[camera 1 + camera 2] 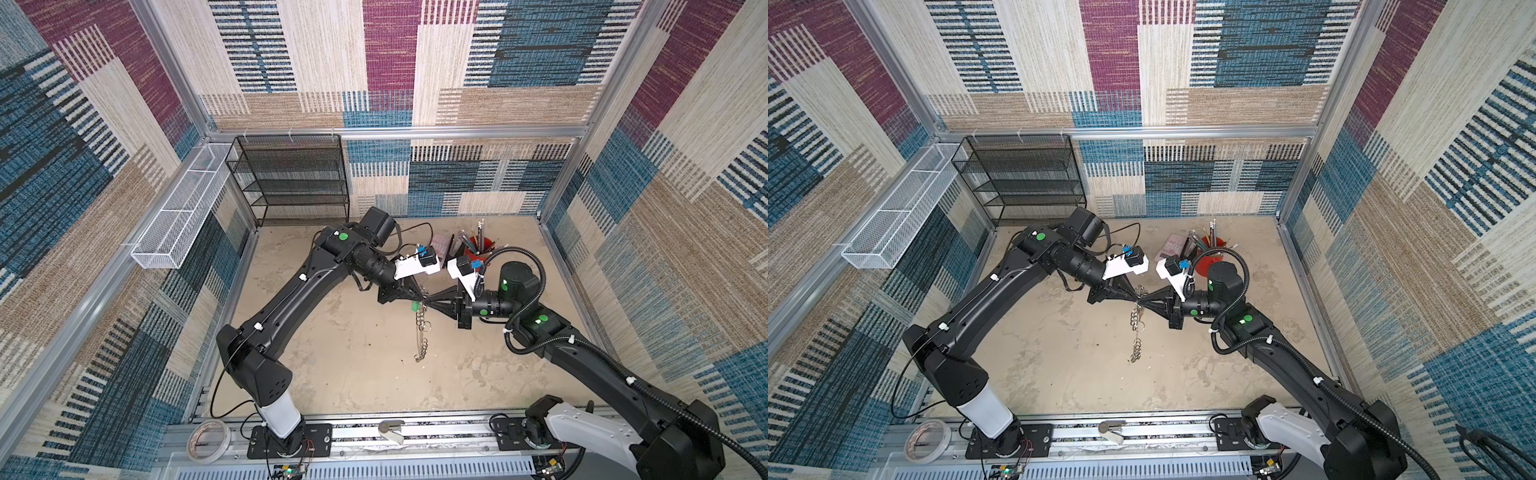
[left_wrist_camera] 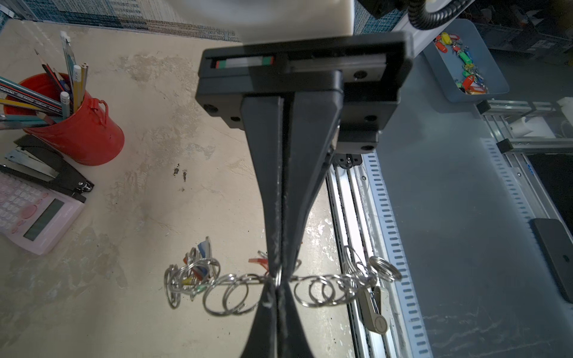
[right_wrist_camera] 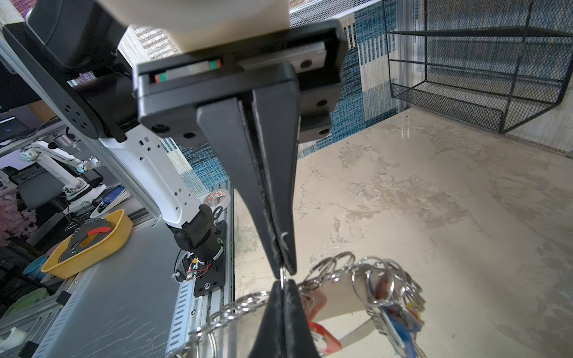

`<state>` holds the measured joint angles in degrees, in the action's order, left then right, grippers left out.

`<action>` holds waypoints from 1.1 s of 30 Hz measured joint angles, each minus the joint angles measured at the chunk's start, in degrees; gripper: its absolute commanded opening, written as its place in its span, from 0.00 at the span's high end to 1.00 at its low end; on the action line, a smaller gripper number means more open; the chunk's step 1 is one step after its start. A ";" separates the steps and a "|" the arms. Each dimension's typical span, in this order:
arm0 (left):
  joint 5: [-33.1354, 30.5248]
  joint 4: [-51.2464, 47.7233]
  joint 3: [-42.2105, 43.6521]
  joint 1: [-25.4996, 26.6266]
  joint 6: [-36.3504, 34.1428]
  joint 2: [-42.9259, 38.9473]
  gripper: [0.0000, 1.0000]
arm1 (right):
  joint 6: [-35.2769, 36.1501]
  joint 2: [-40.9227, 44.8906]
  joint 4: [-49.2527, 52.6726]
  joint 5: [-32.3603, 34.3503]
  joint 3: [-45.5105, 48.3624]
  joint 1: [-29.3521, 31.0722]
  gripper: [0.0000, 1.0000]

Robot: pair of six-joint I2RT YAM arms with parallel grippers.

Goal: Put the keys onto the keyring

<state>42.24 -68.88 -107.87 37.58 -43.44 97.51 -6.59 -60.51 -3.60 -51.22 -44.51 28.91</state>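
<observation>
Keyring (image 1: 420, 328) hangs beneath the tips; I see left gripper (image 2: 280, 268) and right gripper (image 3: 282, 266) both pinching one ring (tip-to-tip).

Top views high overhead, looking down on whole table (image 1: 353, 374), wrist views close along fingers (image 2: 310, 173), sharing keyring (image 2: 322, 289)

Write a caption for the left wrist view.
Left gripper and right gripper meet tip to tip, both shut on one ring of the keyring.
</observation>
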 measured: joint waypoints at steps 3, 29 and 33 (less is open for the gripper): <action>0.15 0.15 0.44 -0.02 0.00 -0.02 1.00 | 0.00 0.00 0.09 0.02 0.00 0.00 1.00; 4.39 47.41 39.74 -4.59 26.12 -24.96 1.00 | -5.62 0.35 -6.08 -2.45 1.84 -3.43 0.50; 5.22 58.64 45.46 -4.68 34.29 -26.71 1.00 | -6.01 -0.13 -7.13 -3.30 1.84 -2.75 0.48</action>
<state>47.46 -10.24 -62.41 32.91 -9.15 70.81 -12.60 -60.64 -10.72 -54.52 -42.68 26.15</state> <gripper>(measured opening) 0.048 0.513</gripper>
